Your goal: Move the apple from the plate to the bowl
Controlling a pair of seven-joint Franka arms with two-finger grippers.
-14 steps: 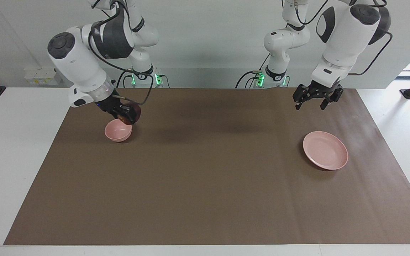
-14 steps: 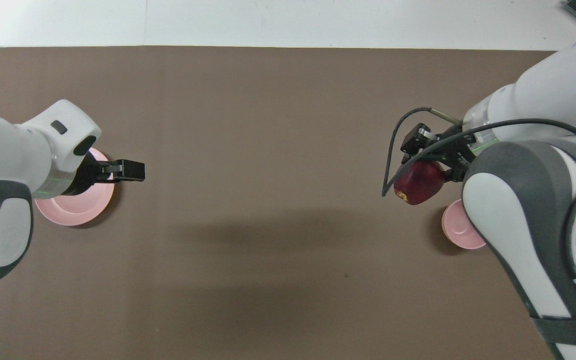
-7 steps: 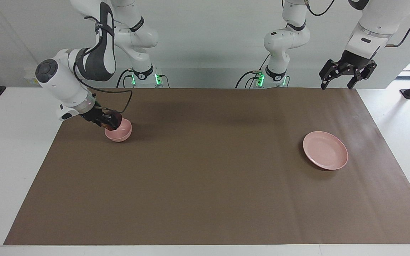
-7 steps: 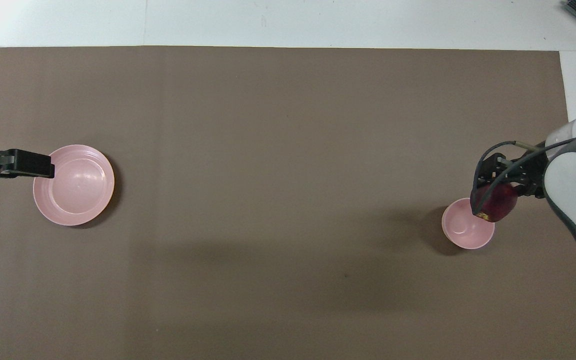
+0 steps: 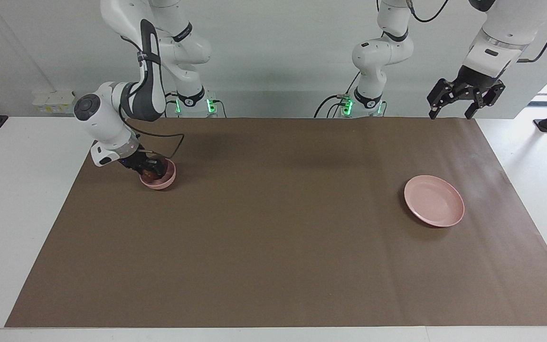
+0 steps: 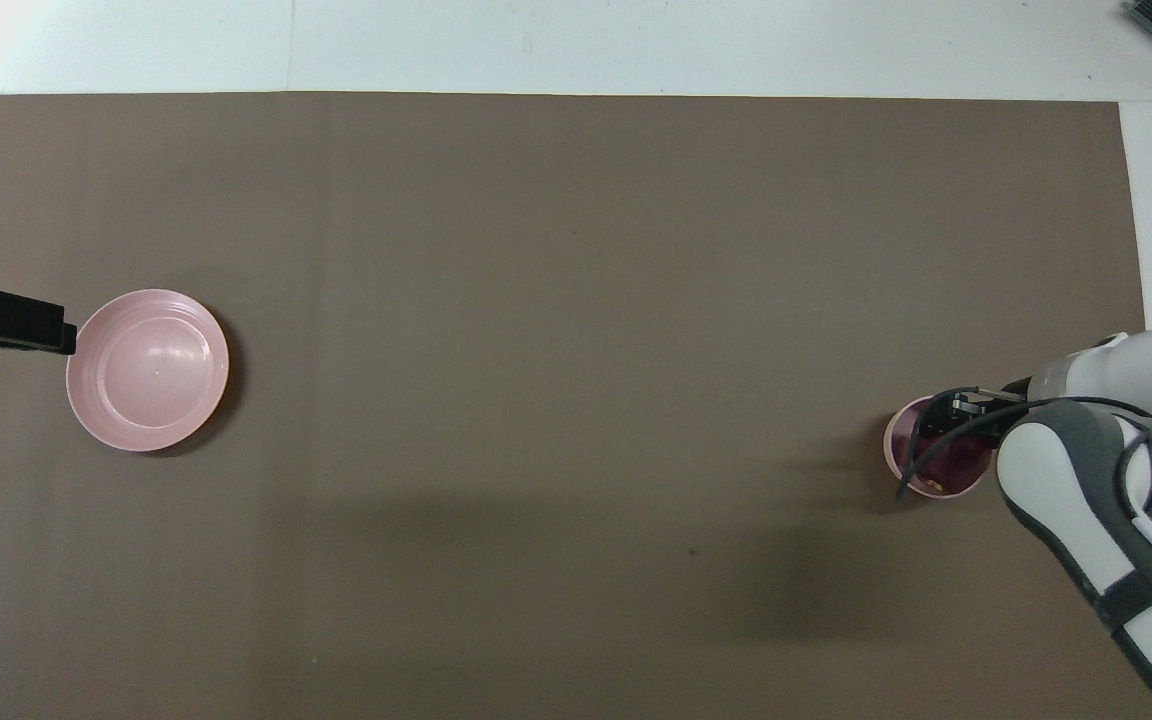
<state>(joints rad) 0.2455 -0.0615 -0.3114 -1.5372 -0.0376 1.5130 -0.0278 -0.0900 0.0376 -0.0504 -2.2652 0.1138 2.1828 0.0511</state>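
Note:
The small pink bowl (image 5: 168, 180) (image 6: 892, 447) stands near the robots at the right arm's end of the table. My right gripper (image 5: 152, 168) (image 6: 944, 428) reaches down into it, shut on the dark red apple (image 5: 160, 166) (image 6: 954, 466), which sits low inside the bowl. The arm's wrist and cable partly cover it from above. The wide pink plate (image 5: 434, 200) (image 6: 148, 370) lies bare at the left arm's end. My left gripper (image 5: 450, 112) (image 6: 58, 334) hangs open and high, beside the plate and over the mat's edge, holding nothing.
A brown mat (image 5: 273, 247) covers most of the white table (image 5: 17, 190). The two arm bases (image 5: 193, 102) stand at the mat's edge nearest the robots. A black cable (image 5: 171, 142) loops from the right wrist over the mat beside the bowl.
The right gripper has come down with the apple from above the bowl's rim into the bowl. The left gripper has risen off the plate and drawn back toward its end.

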